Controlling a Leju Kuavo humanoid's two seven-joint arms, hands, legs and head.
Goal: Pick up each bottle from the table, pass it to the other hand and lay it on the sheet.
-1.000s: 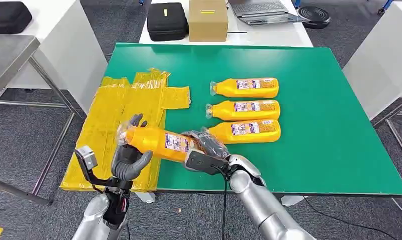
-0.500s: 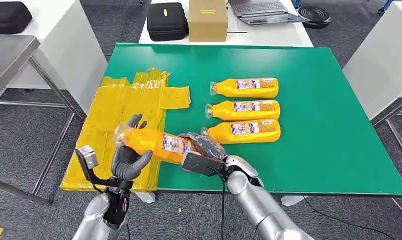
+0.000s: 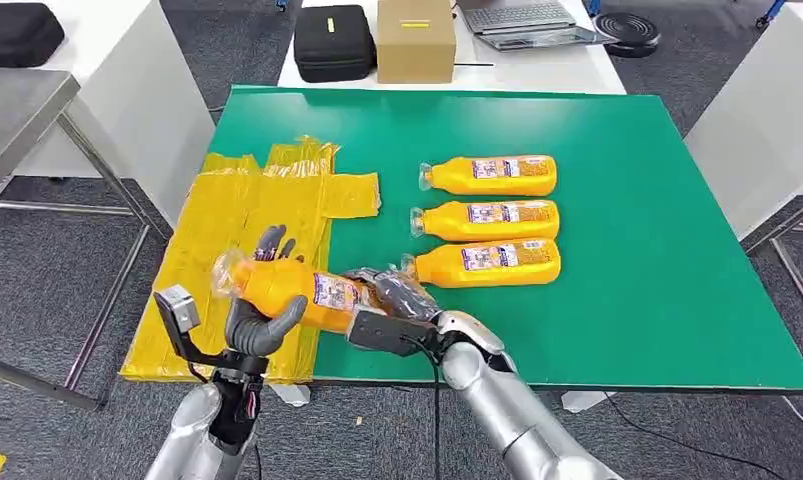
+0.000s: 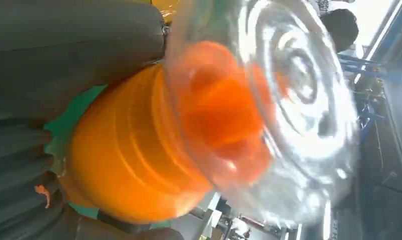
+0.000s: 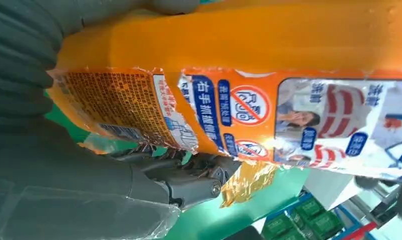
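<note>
Bottle point(image 3: 297, 290) spans my two hands over the table's near-left corner, right hand point(image 3: 392, 300) gripping its base, left hand point(image 3: 262, 320) open under its neck, sheet point(image 3: 237, 215) just beyond.

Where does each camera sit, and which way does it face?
Head view: high on the body, facing forward and down at the green table; both arms, left hand, right hand.
Left wrist view: behind the left hand, facing the held bottle cap-end.
Right wrist view: behind the right hand, facing its label.
All share the held bottle.
</note>
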